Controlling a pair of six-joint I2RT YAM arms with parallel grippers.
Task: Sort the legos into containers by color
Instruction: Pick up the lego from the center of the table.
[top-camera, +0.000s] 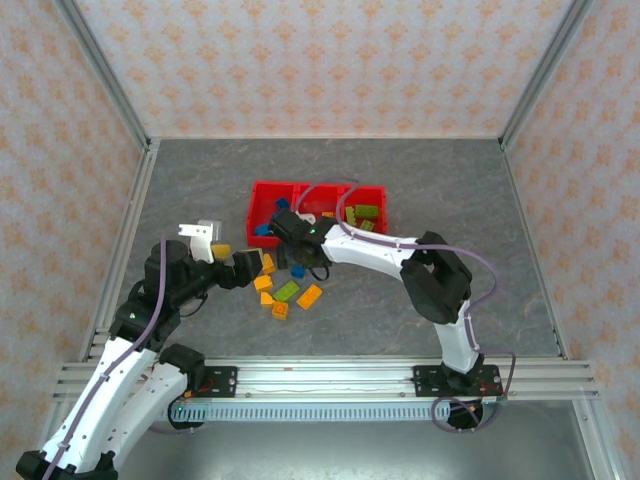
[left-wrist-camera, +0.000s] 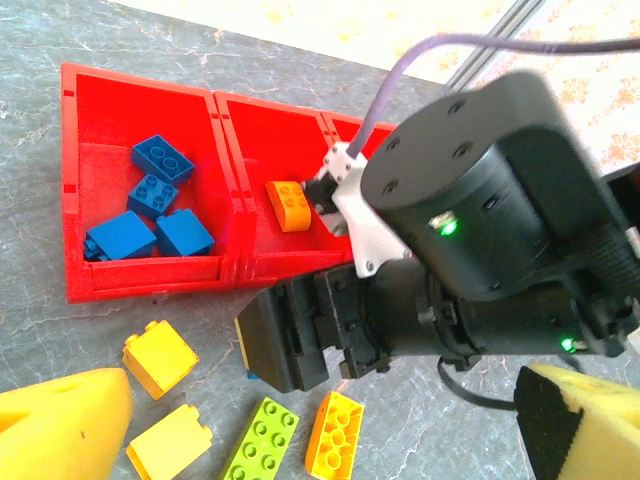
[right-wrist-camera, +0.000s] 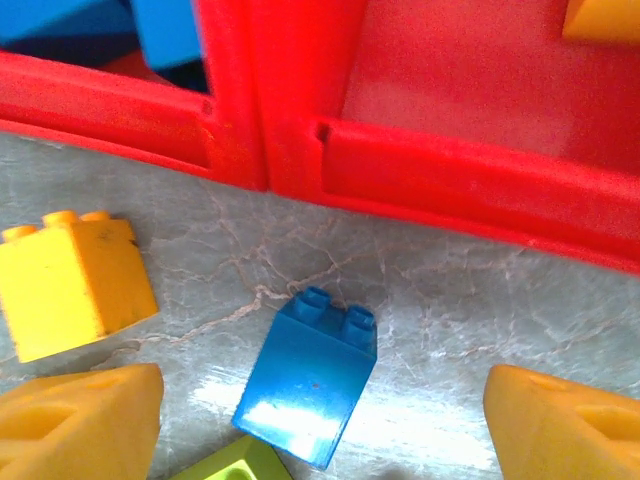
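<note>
1. Legos are partly sorted. Four blue bricks (left-wrist-camera: 183, 232) sit in the left bin of the red bin row (left-wrist-camera: 140, 278). One orange brick (left-wrist-camera: 288, 205) sits in the middle bin, and lime green bricks (top-camera: 362, 213) lie in the right bin.
2. More pieces lie loose on the grey table (top-camera: 450, 180) just in front of the bins. Among them are two yellow cubes (left-wrist-camera: 158, 358), a long green brick (left-wrist-camera: 260, 440) and an orange eight-stud brick (left-wrist-camera: 335, 432) beside it.
3. The right gripper (right-wrist-camera: 320, 425) hangs low over the table, close to the near wall of the bins, with its fingers spread apart.
4. A loose blue brick (right-wrist-camera: 308, 380) lies on its side between the right gripper's yellow fingertips (right-wrist-camera: 80, 420), studs pointing toward the bins. It touches neither fingertip.
5. In the right wrist view, a yellow brick (right-wrist-camera: 75, 285) rests just left of that blue one, and a green corner (right-wrist-camera: 235, 465) pokes in below it.
6. The left gripper (top-camera: 243, 270) sits at the left side of the loose pile. Its yellow pads (left-wrist-camera: 60, 425) are wide apart and hold nothing.
</note>
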